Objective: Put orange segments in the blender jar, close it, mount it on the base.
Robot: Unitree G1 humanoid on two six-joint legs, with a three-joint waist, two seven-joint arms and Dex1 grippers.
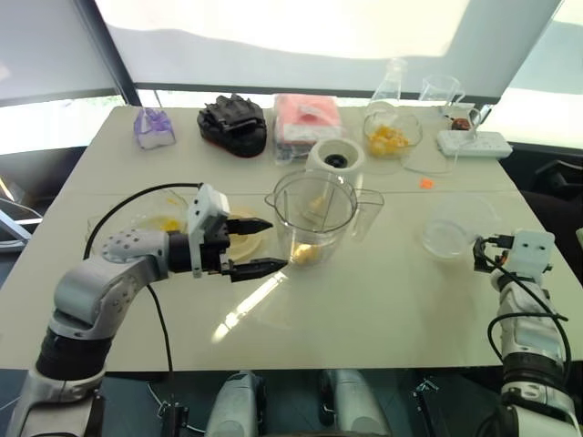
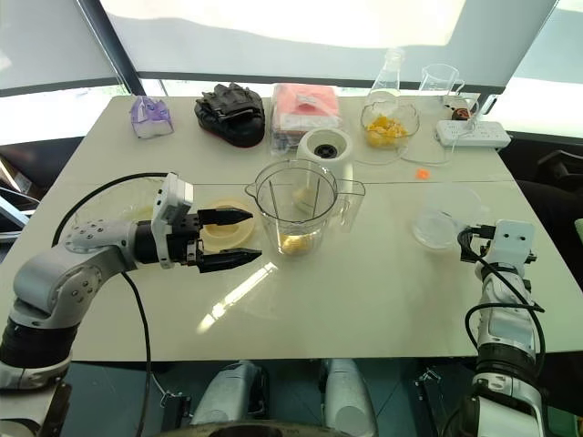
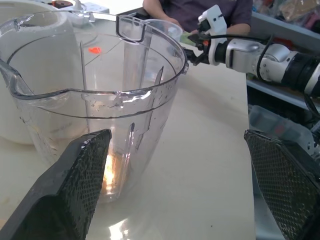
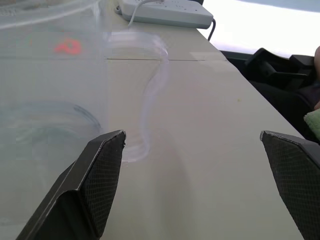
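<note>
The clear blender jar point(image 1: 314, 214) stands upright mid-table with no lid on it, its handle toward the right. A few orange pieces point(image 1: 305, 255) lie at its bottom. My left gripper point(image 1: 273, 244) is open just left of the jar, level with its lower half, fingers apart and holding nothing; in the left wrist view the jar point(image 3: 100, 100) rises right in front of one finger point(image 3: 75, 190). The white blender base point(image 1: 335, 157) sits behind the jar. A clear jug stands at the right, with my open right gripper point(image 4: 190, 145) just beside it. A glass bowl of orange segments point(image 1: 392, 137) is at the back.
A shallow yellow dish point(image 1: 244, 238) and a clear bowl point(image 1: 150, 221) lie under and behind my left arm. Along the back edge are a purple item point(image 1: 153, 127), black gloves point(image 1: 234, 123), a pink pack point(image 1: 307, 118), glassware point(image 1: 440, 91) and a power strip point(image 1: 474, 143). A person point(image 3: 200, 10) sits beyond the table's right side.
</note>
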